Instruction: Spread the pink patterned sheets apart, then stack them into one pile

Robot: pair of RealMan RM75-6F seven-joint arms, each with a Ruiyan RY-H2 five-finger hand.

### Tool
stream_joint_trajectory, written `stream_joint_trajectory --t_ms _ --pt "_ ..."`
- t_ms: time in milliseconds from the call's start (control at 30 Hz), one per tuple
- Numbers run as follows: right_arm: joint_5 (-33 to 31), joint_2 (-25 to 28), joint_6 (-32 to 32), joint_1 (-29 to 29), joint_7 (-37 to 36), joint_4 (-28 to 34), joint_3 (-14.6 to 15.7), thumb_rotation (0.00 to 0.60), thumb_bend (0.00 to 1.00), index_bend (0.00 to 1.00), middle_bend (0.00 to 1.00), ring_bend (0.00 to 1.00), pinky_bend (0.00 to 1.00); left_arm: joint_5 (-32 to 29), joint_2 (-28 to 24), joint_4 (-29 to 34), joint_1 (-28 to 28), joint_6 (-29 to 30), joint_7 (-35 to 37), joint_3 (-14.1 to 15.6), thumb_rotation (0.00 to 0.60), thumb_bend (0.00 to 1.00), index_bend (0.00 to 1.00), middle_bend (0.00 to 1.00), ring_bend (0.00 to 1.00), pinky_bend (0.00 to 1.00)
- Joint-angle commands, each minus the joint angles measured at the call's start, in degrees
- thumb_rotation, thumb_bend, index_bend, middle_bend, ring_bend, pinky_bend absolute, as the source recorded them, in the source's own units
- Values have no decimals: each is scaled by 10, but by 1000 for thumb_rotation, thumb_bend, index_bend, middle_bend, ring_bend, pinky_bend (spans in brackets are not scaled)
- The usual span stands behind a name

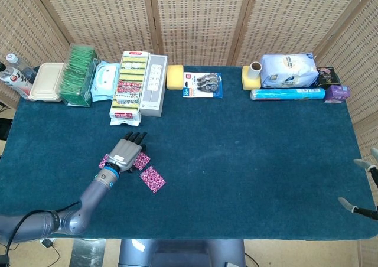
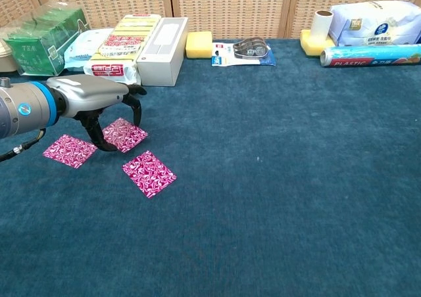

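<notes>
near sheet: pink patterned sheet (image 2: 149,173) lies flat on the cloth, apart from the others, nothing touching it.
left sheet: second sheet (image 2: 69,150) flat, beside my left forearm.
middle sheet: third sheet (image 2: 124,134) sits under my left hand; I judge I'm already moving it to start the pile.
left hand: left hand (image 2: 105,106) arched over that sheet, fingers (image 2: 136,108) curled down and apart, tips at or near the sheet edges; the sheet moves with them.
right hand: right hand (image 1: 360,187) only a sliver at the table's right edge, finger state can't tell.
stage: sheets spread, stacking not yet done.
surface: dark teal cloth table (image 2: 276,198).
far row: white box (image 2: 163,59), yellow sponge (image 2: 198,45), tea box (image 2: 41,38), plastic wrap roll (image 2: 370,54).
room: wicker screen panels (image 1: 195,19) behind.
</notes>
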State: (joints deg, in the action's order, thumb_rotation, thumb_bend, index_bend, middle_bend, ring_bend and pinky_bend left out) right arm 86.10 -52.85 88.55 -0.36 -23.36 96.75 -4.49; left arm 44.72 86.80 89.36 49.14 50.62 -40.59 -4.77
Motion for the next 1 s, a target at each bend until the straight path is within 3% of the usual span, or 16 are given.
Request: stream_joint_trajectory --t_ms 33,300,1000 --pt "1 1 1 -1 -2 0 0 600 0 207 0 0 0 -23 -10 41 15 21 -32 4 600 226 352 0 0 49" --pt "2 3 4 -3 -11 -3 0 600 1 207 0 0 0 -30 -5 90 29 42 -68 25 600 227 351 0 0 49" --pt "3 5 6 -4 -23 -6 0 600 0 207 0 0 0 -28 31 105 47 72 -111 61 600 226 350 0 0 50"
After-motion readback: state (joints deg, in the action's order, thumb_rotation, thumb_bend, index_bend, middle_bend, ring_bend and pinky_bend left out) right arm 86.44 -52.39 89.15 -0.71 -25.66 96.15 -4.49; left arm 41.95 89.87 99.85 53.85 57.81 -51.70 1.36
